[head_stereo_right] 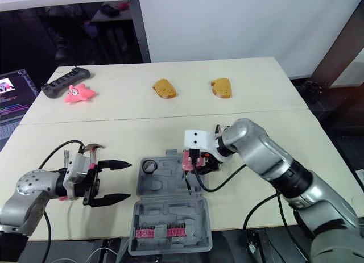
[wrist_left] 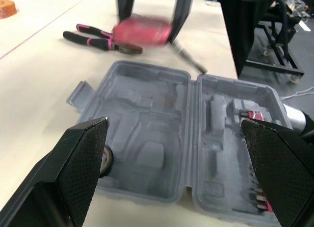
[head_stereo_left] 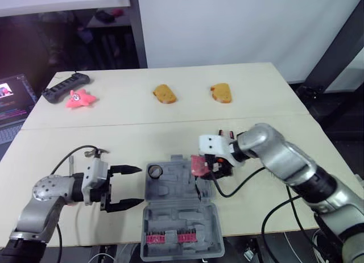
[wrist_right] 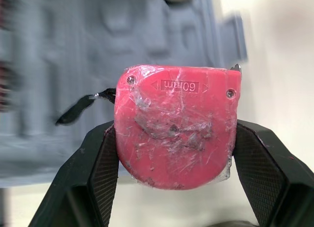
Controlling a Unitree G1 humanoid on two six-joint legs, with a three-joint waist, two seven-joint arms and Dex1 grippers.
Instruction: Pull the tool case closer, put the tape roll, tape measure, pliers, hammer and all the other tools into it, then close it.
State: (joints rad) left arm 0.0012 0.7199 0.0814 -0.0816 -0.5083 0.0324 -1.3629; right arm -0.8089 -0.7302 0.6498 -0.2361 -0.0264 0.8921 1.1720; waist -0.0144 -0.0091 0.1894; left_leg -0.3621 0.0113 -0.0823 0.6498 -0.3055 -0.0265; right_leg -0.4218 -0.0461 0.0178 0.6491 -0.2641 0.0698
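Note:
The grey tool case [head_stereo_left: 179,215] lies open near the table's front edge, with a tape roll [head_stereo_left: 154,171] in a corner of its far half and pink bit holders [head_stereo_left: 170,237] in its near half. My right gripper [wrist_right: 175,131] is shut on the red tape measure [wrist_right: 176,114], holding it just above the case's far right edge [head_stereo_left: 199,165]. My left gripper [head_stereo_left: 140,186] stands open just left of the case, facing it [wrist_left: 174,125], with nothing between its fingers. Pink-handled pliers [wrist_left: 103,40] lie on the table beyond the case. A hammer head [head_stereo_right: 94,146] shows behind my left wrist.
Two brown bread-like pieces [head_stereo_left: 164,94] [head_stereo_left: 221,92] lie at the back of the table. A pink star toy [head_stereo_left: 79,98] and a black controller [head_stereo_left: 65,88] sit at the back left. A laptop [head_stereo_left: 11,101] stands off the left edge. A black cable [head_stereo_left: 239,186] trails from my right wrist.

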